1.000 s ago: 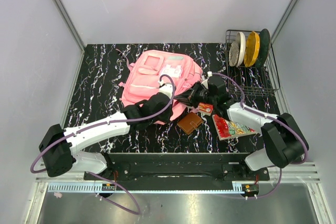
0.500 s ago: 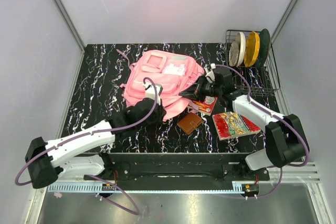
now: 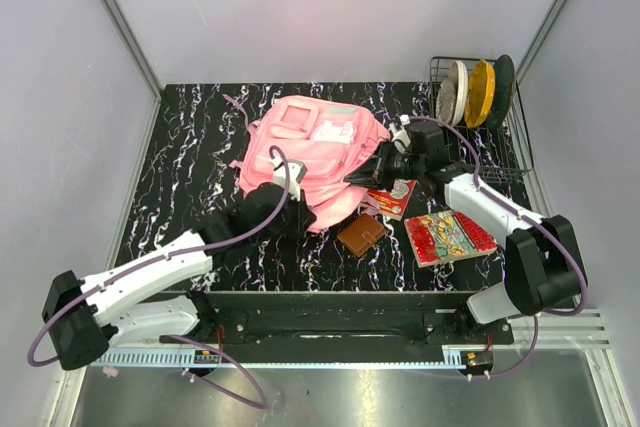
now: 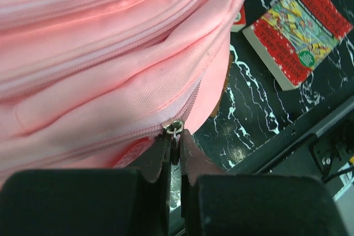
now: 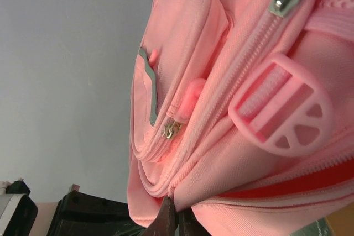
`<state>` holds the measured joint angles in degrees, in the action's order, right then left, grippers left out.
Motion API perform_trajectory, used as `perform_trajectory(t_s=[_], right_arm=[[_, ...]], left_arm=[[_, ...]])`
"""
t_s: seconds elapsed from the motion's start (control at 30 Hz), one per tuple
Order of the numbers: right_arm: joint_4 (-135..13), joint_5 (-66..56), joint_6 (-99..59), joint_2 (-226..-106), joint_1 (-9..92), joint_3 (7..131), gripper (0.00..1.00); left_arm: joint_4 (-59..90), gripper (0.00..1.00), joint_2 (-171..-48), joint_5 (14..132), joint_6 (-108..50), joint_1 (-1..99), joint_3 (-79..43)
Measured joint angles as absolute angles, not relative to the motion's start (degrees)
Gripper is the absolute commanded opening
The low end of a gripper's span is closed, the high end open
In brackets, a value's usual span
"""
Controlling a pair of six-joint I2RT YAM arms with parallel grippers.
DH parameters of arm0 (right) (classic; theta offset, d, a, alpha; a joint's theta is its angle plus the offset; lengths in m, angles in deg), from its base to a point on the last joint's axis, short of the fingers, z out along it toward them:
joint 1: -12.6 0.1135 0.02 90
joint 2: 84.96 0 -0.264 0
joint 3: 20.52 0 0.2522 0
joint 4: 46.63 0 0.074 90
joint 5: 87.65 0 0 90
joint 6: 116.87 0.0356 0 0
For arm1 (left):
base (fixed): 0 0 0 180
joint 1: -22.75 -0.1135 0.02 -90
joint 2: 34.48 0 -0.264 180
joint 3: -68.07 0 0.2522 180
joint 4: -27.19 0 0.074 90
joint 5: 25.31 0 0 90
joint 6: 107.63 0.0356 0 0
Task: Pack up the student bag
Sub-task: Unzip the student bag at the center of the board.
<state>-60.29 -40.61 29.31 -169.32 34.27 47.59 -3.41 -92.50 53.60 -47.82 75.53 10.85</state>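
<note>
The pink student bag (image 3: 310, 152) lies in the middle of the black marbled table. My left gripper (image 3: 290, 209) is at the bag's near edge, shut on a metal zipper pull (image 4: 175, 132) of the main zipper; the pink fabric (image 4: 110, 53) fills the upper left of the left wrist view. My right gripper (image 3: 362, 175) is at the bag's right edge, shut on a fold of the bag's fabric (image 5: 221, 175). The right wrist view shows a mint-trimmed pocket (image 5: 150, 92), a second zipper pull (image 5: 172, 129) and a pink buckle (image 5: 282, 106).
A brown wallet (image 3: 362, 234), a red booklet (image 3: 392, 197) and a colourful book (image 3: 448, 236) lie right of the bag. A wire rack (image 3: 478, 127) with plates stands at the back right. The book also shows in the left wrist view (image 4: 296, 31).
My left arm has moved a little to the left with the zipper pull. The bag has shifted slightly and my right gripper has moved a little farther away with its edge.
</note>
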Motion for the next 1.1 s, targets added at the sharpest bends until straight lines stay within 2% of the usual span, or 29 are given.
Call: perform_trajectory(t_s=[0.23, 0.5, 0.8, 1.1], right_arm=[[-71.0, -36.6, 21.5, -167.9, 31.9, 50.5, 0.0], [-76.6, -35.6, 16.5, -167.8, 32.1, 51.9, 0.0], [-77.1, -33.6, 13.3, -167.1, 32.7, 52.2, 0.0], [-74.8, -28.4, 12.4, -164.6, 32.9, 48.8, 0.0]], left_arm=[[-6.6, 0.0, -101.8, 67.8, -39.9, 74.3, 2.8], [-11.2, 0.0, -102.9, 76.1, -35.0, 71.1, -0.7], [-12.2, 0.0, -104.7, 88.9, -34.9, 64.6, -0.2], [-17.7, 0.0, -113.4, 93.6, -36.8, 64.7, -5.1]])
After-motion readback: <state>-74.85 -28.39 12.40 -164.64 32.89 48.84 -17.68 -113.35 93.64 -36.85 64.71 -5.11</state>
